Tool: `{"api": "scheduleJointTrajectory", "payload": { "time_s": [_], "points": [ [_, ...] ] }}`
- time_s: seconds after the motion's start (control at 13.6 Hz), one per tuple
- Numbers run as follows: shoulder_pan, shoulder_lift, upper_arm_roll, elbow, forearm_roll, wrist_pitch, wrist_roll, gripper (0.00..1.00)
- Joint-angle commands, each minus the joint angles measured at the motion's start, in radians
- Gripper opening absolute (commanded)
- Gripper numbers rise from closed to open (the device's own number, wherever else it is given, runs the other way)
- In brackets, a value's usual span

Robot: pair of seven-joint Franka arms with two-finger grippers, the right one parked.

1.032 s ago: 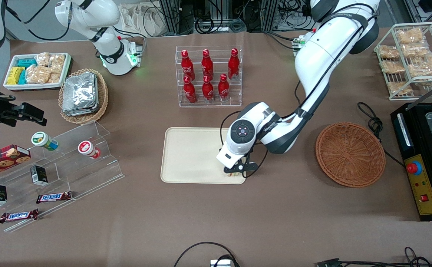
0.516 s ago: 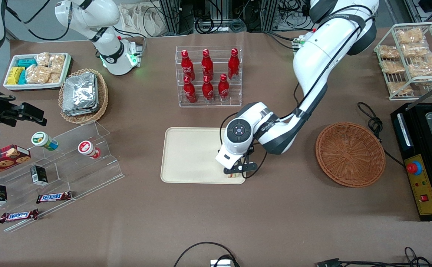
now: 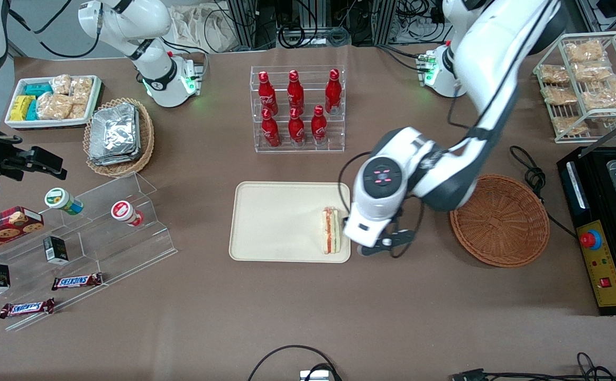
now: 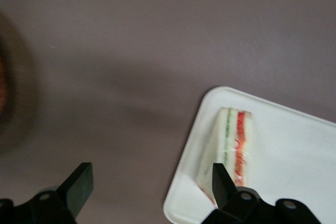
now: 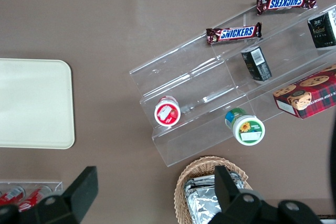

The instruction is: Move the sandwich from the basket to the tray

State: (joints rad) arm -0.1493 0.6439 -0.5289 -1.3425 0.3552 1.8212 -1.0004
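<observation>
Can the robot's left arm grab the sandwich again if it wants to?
Probably yes. The gripper hangs open just beside the tray, and the sandwich lies uncovered on it with nothing between them.

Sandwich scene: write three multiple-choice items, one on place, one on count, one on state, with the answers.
1. Where is the sandwich?
A. in the basket
B. on the tray
C. on the bare table

2. How many red bottles stand in the clear rack?
A. four
B. six
C. eight

3. How is the gripper?
A. open, empty
B. shut on the sandwich
C. shut on a bottle

Answers: 1 B, it lies at the tray's edge, the basket is empty. 2 B, six bottles show. 3 A, the gripper is above the table beside the tray, fingers apart.
</observation>
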Motion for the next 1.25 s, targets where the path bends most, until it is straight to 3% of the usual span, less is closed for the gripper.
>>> {"api": "scheduleJointTrajectory", "payload": {
  "time_s": [0.0, 0.22, 0.52, 0.81, 1.18],
  "points": [
    [0.095, -0.177, -0.017, -0.188, -0.056, 0.013, 0.051, 1.00],
    [0.117, -0.284, 0.036, -0.233, -0.145, 0.003, 0.193, 1.00],
    [0.102, -0.507, 0.226, -0.421, -0.287, 0.006, 0.527, 1.00],
    [0.112, -0.592, 0.348, -0.454, -0.295, -0.098, 0.855, 1.00],
    [0.117, -0.534, 0.391, -0.282, -0.300, -0.209, 1.003, 1.00]
  ]
}}
